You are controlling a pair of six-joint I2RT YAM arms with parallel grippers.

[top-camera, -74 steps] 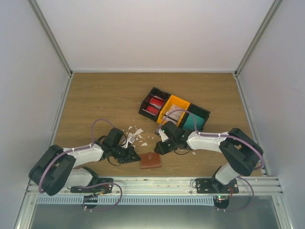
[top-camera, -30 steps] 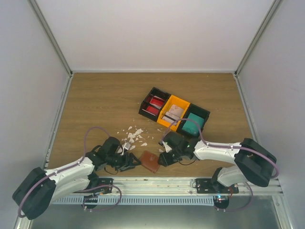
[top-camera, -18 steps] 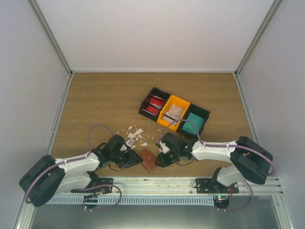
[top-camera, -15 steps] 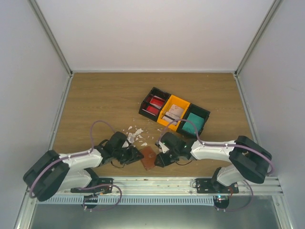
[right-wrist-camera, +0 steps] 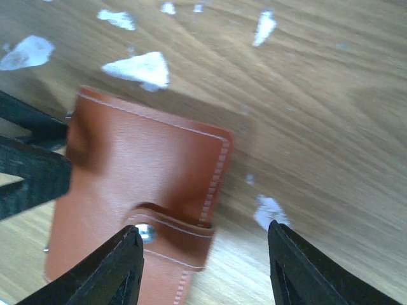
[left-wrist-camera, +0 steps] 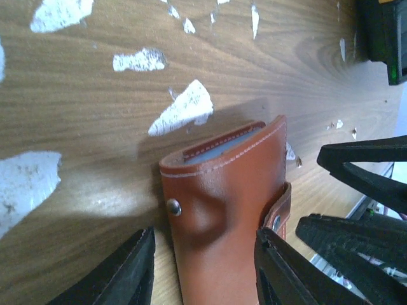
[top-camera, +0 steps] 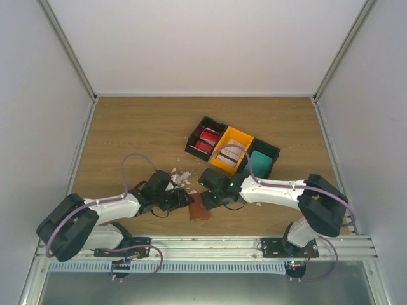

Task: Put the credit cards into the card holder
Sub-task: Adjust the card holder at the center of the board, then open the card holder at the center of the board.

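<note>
Card holder (top-camera: 199,207) snapped shut; credit cards (top-camera: 257,164) in bin tray (top-camera: 240,133), none loaded. Left claw (left-wrist-camera: 205,234) straddles it, grip unclear; right claw (right-wrist-camera: 202,226) wide, empty.

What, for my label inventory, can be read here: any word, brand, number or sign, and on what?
No text can be read in any view.
Wallet: plain leather and stitching, no brand showing.
Cards in the bin: too small to read.
White scraps: no print visible.
</note>
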